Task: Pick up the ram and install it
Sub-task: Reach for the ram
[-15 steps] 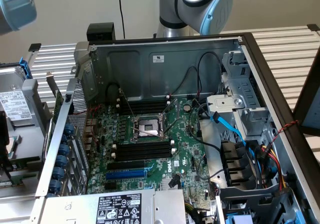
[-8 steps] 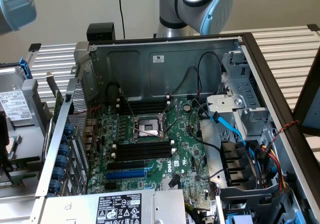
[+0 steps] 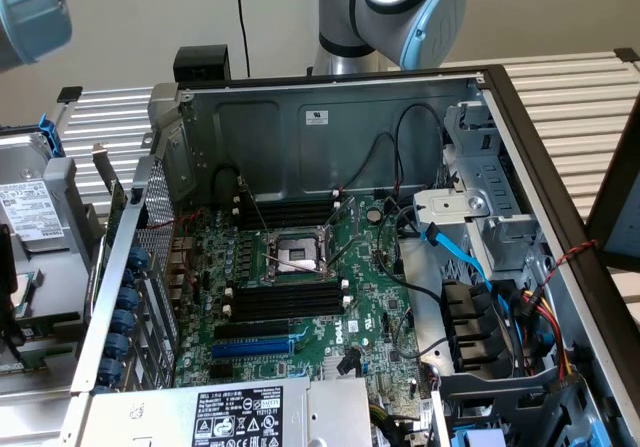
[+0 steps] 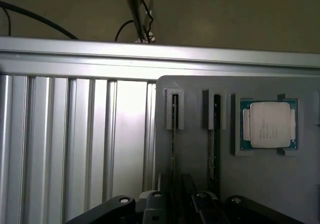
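Note:
Two ram sticks stand on edge in the slots of a grey holder plate (image 4: 195,159). One ram stick (image 4: 173,134) runs down between my gripper's fingers; the other ram stick (image 4: 216,134) is beside it. My gripper (image 4: 177,201) hangs over the first stick, open, with a finger on either side and no grip on it. In the exterior view the open computer case (image 3: 330,117) shows the green motherboard (image 3: 370,297) with black memory slots (image 3: 285,302) near the processor socket (image 3: 295,252).
A processor chip (image 4: 270,125) sits in the same holder plate. The plate lies on a ribbed aluminium table (image 4: 75,144). Inside the case are a blue expansion slot (image 3: 250,349), loose cables (image 3: 480,267), a drive cage (image 3: 490,197) and a power supply (image 3: 230,417).

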